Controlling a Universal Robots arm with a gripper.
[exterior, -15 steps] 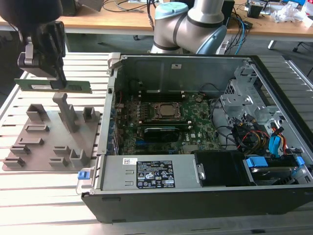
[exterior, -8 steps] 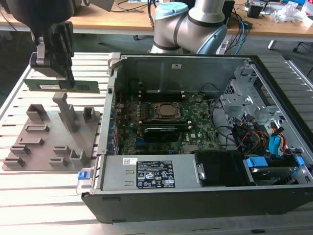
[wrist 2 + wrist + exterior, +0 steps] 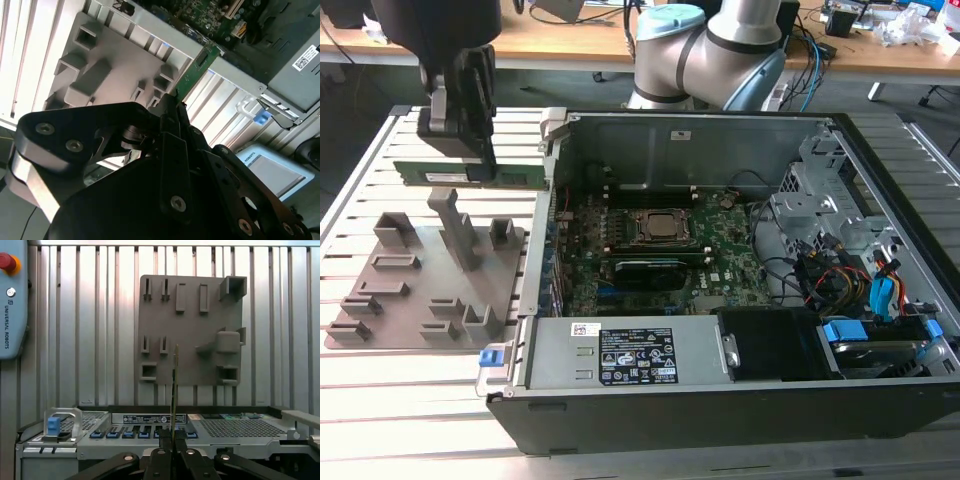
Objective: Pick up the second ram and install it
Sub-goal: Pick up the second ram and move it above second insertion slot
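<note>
Black metal jaws of the gripper [image 3: 472, 160] are clenched on the second ram [image 3: 515, 175], a long, narrow, thin green circuit-board stick. They grasp it near the middle, so its ends jut out on both sides. In the first wrist view the stick [image 3: 175, 385] appears edge-on as a thin line rising from between the closed gripper [image 3: 172, 442]. In the second wrist view the gripper [image 3: 170, 107] pinches the board and one green end [image 3: 195, 72] reaches out past it.

The ram hangs level over the far edge of a flat grey moulded holder plate [image 3: 410, 290] with raised blocks and narrow slots. It appears to be clear of those slots. A tall grey upright post [image 3: 455, 225] on the plate stands just below the stick. Both wrist views show the plate [image 3: 190, 325] [image 3: 115, 55] beyond the gripper.

The plate lies on a pale table of ribbed metal slats [image 3: 400, 400]. Just beside the plate, on the exterior view's right, an open black computer case [image 3: 720, 425] lies on its side. One end of the ram points towards it, close to its grey rim. Inside the case are a large green motherboard [image 3: 720, 270] and a square metal processor socket [image 3: 655, 228], well apart from the plate. A small blue latch [image 3: 492, 355] sits on the case corner nearest the plate. Beyond the case rises the silver and pale-blue robot arm [image 3: 720, 50].
</note>
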